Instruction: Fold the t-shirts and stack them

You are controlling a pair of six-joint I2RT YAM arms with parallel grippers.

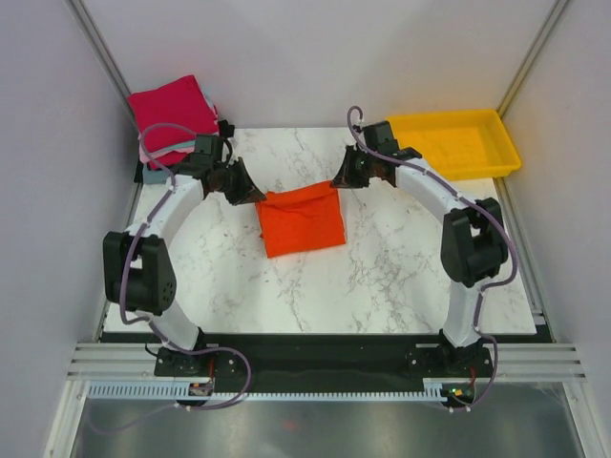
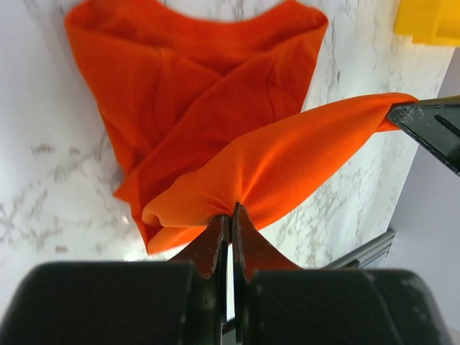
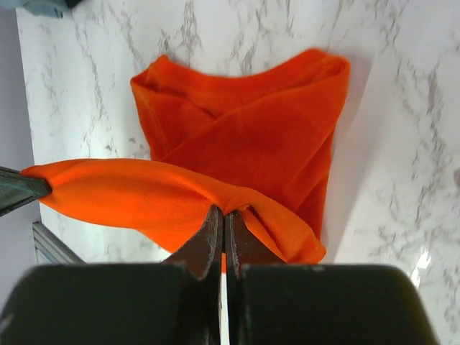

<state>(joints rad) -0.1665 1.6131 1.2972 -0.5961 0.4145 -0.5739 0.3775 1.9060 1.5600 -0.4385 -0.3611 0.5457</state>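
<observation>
Cloth comes first: the bright orange-red t-shirt point(image 1: 304, 224) lies in the middle of the white marble table point(image 1: 382, 286). Its near part is flat and already folded into a rough square. Its far edge is up off the table. The left gripper point(image 1: 258, 195) is pinched tight on the far left corner. The right gripper point(image 1: 337, 180) is pinched tight on the far right corner. The cloth hangs stretched between them.

I think a fold is half made. Next, both arms would need to move together, at the same speed, and bring that edge toward the far side, then let go. If one arm pulls more, the shirt could slide or bunch up.

Farther back on the left sits the pile of folded shirts point(image 1: 175, 110), crimson on top with pink and grey-blue peeking out under it. The orange one is not on it yet. Far back on the right is a yellow plastic tray point(image 1: 444, 116).

The table is smooth and shiny with grey veins. Around it on three sides stand pale grey walls point(image 1: 305, 57).
</observation>
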